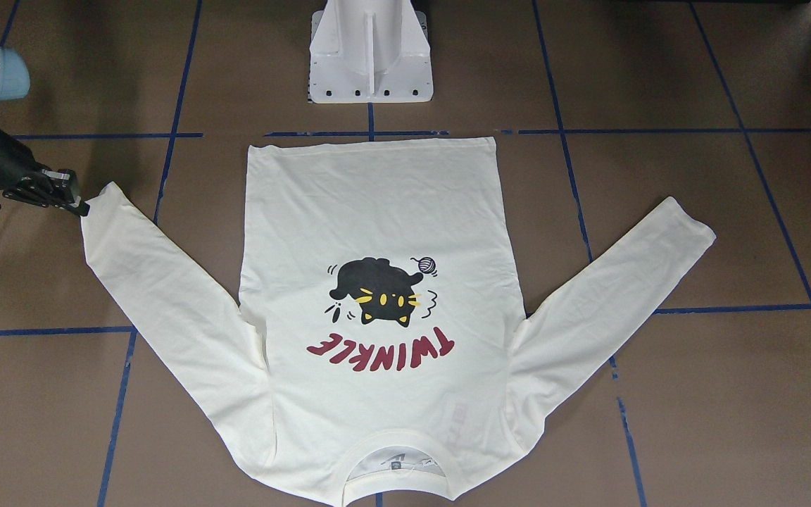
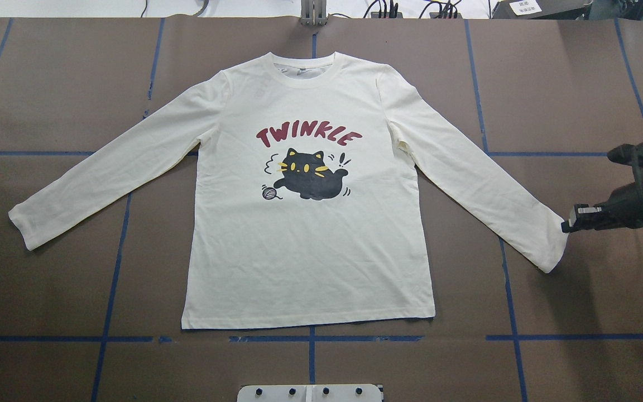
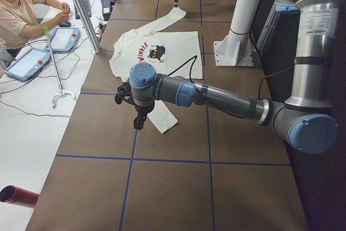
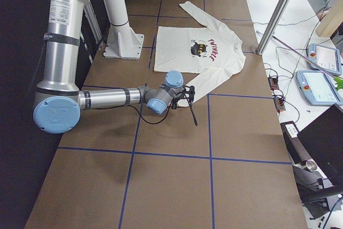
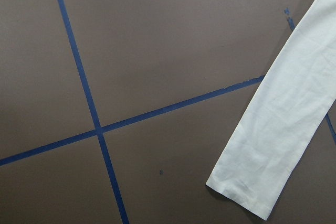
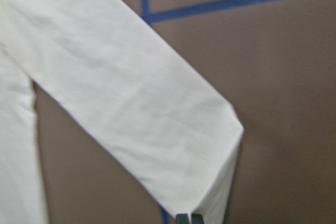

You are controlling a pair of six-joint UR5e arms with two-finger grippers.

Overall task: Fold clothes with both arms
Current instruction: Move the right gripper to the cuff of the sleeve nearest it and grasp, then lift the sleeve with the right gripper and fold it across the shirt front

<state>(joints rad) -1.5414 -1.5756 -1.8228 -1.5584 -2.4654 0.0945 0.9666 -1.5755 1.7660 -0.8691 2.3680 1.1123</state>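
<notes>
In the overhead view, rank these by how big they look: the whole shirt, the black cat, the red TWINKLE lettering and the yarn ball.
1. The shirt, by far the largest.
2. The black cat and the TWINKLE lettering: the lettering is wider, the cat taller, so I won't rank them.
3. The yarn ball, smallest.

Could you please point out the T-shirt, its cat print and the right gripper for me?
T-shirt (image 2: 310, 268): overhead view, plain cloth below the print.
cat print (image 2: 316, 187): overhead view, the cat's black body.
right gripper (image 2: 566, 226): overhead view, between the tips of its fingers.
</notes>
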